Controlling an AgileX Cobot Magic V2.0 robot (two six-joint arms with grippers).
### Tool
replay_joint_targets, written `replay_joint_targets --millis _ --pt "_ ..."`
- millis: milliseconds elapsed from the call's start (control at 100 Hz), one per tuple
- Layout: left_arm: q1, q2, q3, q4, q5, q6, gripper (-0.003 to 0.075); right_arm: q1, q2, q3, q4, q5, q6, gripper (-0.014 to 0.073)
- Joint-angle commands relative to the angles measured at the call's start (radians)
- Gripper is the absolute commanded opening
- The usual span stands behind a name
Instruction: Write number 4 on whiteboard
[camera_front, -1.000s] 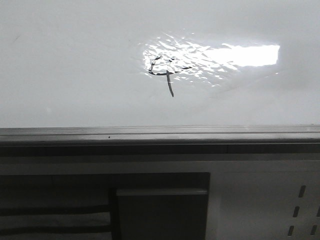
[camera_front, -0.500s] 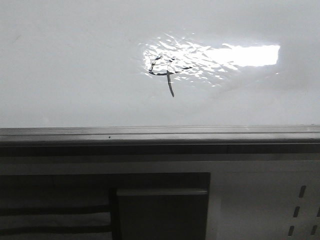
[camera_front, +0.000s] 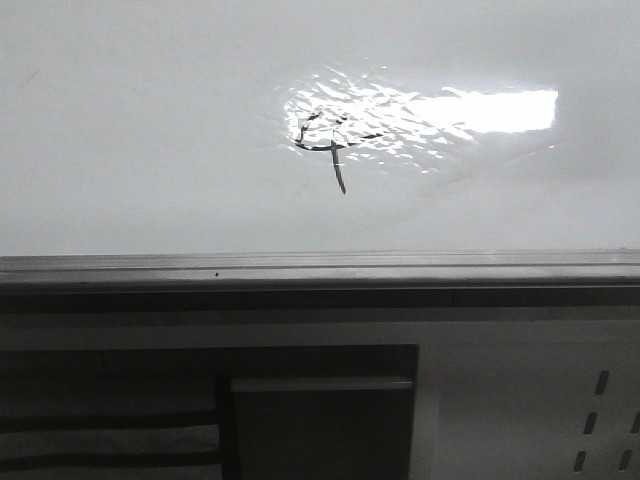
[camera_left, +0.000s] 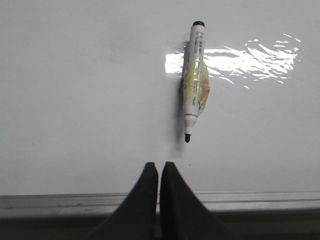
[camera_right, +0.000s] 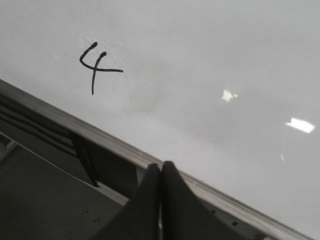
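The whiteboard (camera_front: 140, 130) is a large glossy white board with a grey metal edge rail. The number 4 (camera_front: 334, 146) is drawn on it in thin black line, partly inside a bright rippled glare; it also shows in the right wrist view (camera_right: 97, 66). An uncapped white marker (camera_left: 194, 80) with yellowish tape lies flat on the whiteboard (camera_left: 75, 100), apart from my left gripper (camera_left: 159, 165), which is shut and empty above the rail. My right gripper (camera_right: 161, 165) is shut and empty over the rail of the whiteboard (camera_right: 210, 60). Neither gripper shows in the front view.
The grey edge rail (camera_front: 320, 268) runs along the board's near side. Below it stand a dark box (camera_front: 320, 425) and a white perforated panel with slots (camera_front: 560, 400). A bright rippled glare (camera_front: 440, 112) lies on the board.
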Motion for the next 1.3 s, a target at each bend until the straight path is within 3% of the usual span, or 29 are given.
replay_joint_targets --millis 0,830,960,1160,1290 --pt "0.004 -0.027 0.026 -0.009 -0.093 -0.003 -0.0020 -0.005 0.001 -0.025 -0.008 -0.063 0.002 -0.0072" --pt "0.004 -0.027 0.026 -0.009 -0.093 -0.003 -0.0020 -0.007 -0.015 -0.013 -0.008 -0.065 0.002 -0.0072" --pt "0.004 -0.027 0.026 -0.009 -0.093 -0.003 -0.0020 -0.091 -0.095 0.063 -0.002 -0.157 0.002 -0.0072" --pt "0.004 -0.027 0.026 -0.009 -0.093 -0.003 -0.0020 -0.327 -0.308 0.349 0.000 -0.468 0.002 -0.0072" --pt "0.004 -0.027 0.026 -0.009 -0.093 -0.003 -0.0020 -0.422 -0.468 0.517 0.000 -0.576 0.002 -0.0072"
